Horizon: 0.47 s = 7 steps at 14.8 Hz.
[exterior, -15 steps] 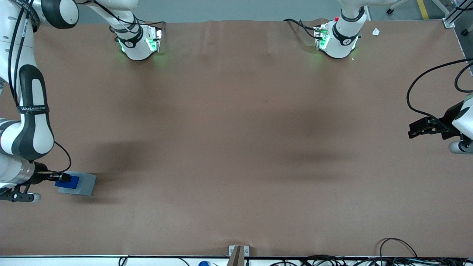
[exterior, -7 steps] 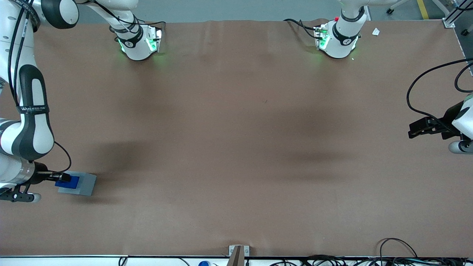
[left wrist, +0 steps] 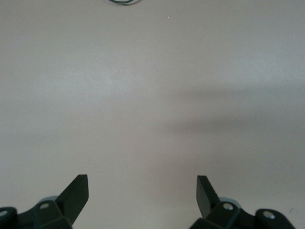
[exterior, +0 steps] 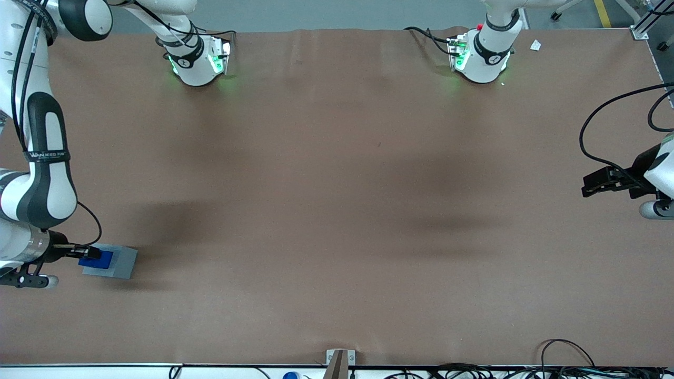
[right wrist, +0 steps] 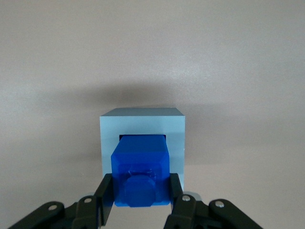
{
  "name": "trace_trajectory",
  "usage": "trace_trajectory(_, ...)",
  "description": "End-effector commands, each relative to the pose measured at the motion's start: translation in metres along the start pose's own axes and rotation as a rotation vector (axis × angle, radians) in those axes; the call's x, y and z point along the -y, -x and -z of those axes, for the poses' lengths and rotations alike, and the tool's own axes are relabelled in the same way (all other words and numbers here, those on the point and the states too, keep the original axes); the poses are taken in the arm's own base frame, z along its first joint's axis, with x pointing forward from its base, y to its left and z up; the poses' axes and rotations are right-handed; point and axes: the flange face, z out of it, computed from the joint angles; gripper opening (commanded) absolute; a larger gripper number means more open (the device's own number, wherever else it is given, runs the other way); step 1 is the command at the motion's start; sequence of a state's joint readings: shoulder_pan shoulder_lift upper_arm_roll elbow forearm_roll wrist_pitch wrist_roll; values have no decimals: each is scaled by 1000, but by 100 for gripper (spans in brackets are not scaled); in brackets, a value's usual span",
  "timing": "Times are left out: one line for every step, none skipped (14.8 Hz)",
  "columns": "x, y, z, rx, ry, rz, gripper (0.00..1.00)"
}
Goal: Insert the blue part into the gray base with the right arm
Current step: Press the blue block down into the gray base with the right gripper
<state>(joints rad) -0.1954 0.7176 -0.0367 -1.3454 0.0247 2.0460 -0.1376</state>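
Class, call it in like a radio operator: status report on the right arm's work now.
Gripper shut on blue part. Part over gray base recess. Nothing in the way.

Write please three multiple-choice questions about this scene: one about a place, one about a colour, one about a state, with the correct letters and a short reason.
1. Where is the blue part?
A. At the recess of the gray base
B. On the table near the parked arm
C. Beside the arm pedestals

2. What colour is the table cover?
A. Green
B. Brown
C. White

3. What is the state of the gripper?
A. Open above the bare table
B. Out of sight
C. Shut on the blue part

Answers:
1 A, the blue part sits over the base's square recess.
2 B, the front view shows a brown surface.
3 C, the jaws press both sides of the blue part.
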Motion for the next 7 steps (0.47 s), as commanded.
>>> trace_trajectory(2,-3,-41,-2,-7,18,40)
trace_trajectory(2,-3,-41,-2,-6,19,41)
trace_trajectory(2,-3,-41,-2,-5,19,42)
trace_trajectory(2,-3,-41,-2,-7,20,43)
trace_trajectory(2,-3,-41,-2,-5,19,45)
trace_trajectory(2,-3,-41,-2,-6,21,48)
trace_trajectory(2,-3,-41,-2,-5,20,51)
